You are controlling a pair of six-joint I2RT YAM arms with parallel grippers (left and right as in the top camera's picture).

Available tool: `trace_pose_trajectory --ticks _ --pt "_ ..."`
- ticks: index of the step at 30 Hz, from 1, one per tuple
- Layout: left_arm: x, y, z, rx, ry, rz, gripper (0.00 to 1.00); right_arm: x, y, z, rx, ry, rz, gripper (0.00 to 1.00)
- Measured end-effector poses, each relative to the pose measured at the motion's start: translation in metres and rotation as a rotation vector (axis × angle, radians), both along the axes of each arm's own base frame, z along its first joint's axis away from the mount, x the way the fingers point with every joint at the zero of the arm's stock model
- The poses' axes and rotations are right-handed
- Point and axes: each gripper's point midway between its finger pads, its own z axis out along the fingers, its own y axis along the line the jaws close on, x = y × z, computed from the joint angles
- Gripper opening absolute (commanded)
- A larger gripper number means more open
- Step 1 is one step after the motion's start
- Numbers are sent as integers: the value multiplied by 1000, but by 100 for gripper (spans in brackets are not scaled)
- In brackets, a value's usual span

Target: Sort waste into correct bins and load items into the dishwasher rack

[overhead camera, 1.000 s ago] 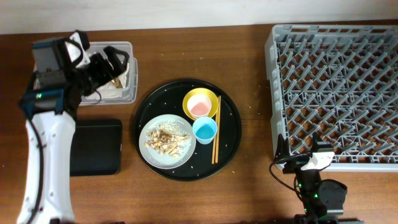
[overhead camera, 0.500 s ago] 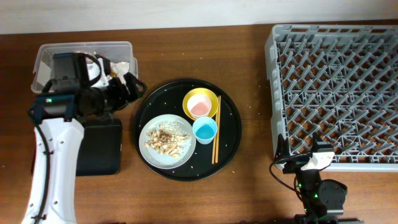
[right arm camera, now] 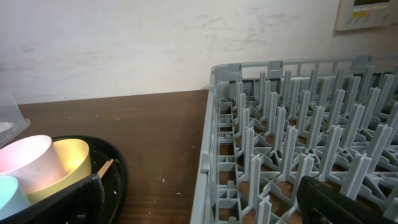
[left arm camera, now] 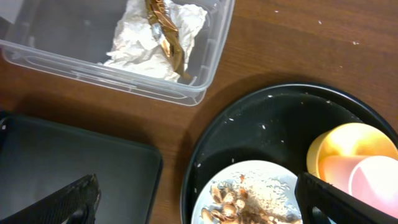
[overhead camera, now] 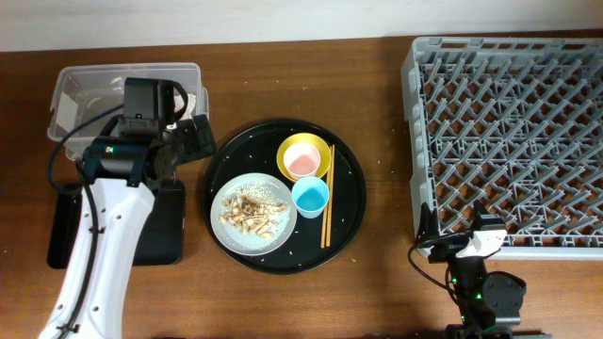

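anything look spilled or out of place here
Yes, small spills. White rice grains lie scattered on the round black speckled tray, off the round grey plate. A few pale crumbs dot the wooden table right of the tray. The small pink cup sits nested inside the yellow bowl.

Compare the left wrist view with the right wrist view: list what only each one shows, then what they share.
Only the left wrist view: the shallow black tray and the grey plate carrying food scraps.
Only the right wrist view: the dishwasher rack, the edge of the light-blue cup, and a chopstick tip.
Both: the yellow bowl with the pink cup in it, on the round black tray, and the clear tub with the crumpled napkin lying in it.
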Motion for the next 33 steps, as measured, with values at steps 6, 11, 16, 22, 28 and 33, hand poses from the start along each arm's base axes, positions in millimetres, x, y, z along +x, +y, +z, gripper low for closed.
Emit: trace_pose_trajectory --ticks 6,11,16,22,28,33 --pt "2 6 2 31 -11 18 99 0 0 0 -1 0 0 98" --pt "2 6 2 31 -12 18 99 0 0 0 -1 0 0 98" --pt "2 6 2 31 -13 18 99 0 0 0 0 0 0 98" --pt "2 6 2 31 -13 18 99 0 0 0 0 0 0 98" --pt "2 6 2 31 -13 18 99 0 0 0 0 0 0 98" --pt "2 6 2 31 -12 18 99 0 0 0 0 0 0 98"
